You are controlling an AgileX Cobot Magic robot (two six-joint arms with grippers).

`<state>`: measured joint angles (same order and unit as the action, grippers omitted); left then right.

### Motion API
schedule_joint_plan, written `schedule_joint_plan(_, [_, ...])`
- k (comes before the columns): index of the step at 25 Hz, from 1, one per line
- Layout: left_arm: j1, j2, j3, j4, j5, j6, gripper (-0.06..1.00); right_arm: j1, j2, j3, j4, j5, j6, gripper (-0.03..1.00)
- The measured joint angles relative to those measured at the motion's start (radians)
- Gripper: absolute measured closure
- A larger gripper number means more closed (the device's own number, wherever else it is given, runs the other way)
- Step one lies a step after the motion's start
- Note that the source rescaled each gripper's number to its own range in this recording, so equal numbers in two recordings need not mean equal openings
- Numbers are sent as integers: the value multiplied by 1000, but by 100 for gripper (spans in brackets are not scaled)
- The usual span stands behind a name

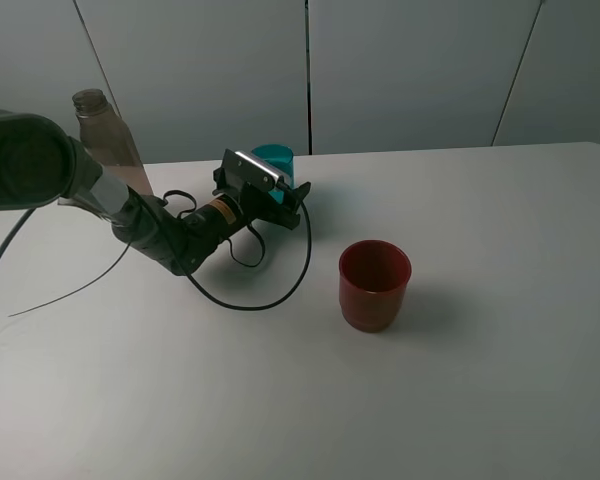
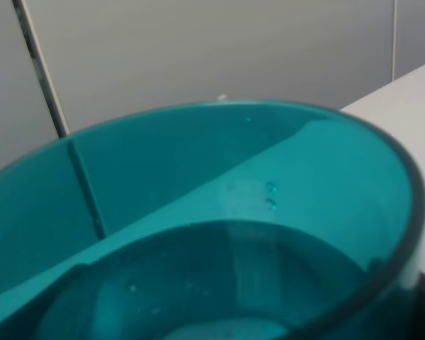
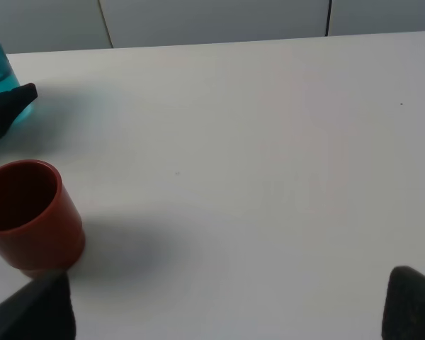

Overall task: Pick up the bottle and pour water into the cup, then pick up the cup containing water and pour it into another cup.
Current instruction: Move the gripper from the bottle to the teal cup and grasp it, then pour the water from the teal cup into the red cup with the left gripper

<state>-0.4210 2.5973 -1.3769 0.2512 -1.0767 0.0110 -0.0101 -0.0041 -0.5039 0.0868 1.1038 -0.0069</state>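
With the left gripper's point(image 1: 291, 201) jaws spread wide at the water-filled teal cup point(image 1: 274, 156), an off-centre squeeze could tip it and slop water across the worktop point(image 1: 480, 390).

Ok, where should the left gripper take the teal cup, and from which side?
Take the teal cup around its mid-wall, level, from its front-left, where the open left gripper is. It stands upright holding water, rim open, so a side grasp probably keeps it from spilling.
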Motion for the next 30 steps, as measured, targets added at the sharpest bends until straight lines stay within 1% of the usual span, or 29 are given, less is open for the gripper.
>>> schedule_joint_plan(5, [2,0,-2,7,0,0,-5,0,0,0,0,0,0,76])
schedule_joint_plan(6, [2,0,-2,7,0,0,1,0,0,0,0,0,0,76])
schedule_joint_plan(7, [2,0,-2,7,0,-2,12,0,0,0,0,0,0,76])
schedule_joint_plan(8, [2,0,-2,7,0,-2,38,0,0,0,0,0,0,76])
schedule_joint_plan(9, [2,0,-2,7,0,-4,72,0,0,0,0,0,0,76])
schedule_joint_plan(10, [2,0,-2,7,0,-4,90,0,0,0,0,0,0,76])
schedule_joint_plan(11, [2,0,-2,7,0,-4,88,0,0,0,0,0,0,76])
schedule_joint_plan(30, [2,-14,4,12,-7,-5,88,0,0,0,0,0,7,76])
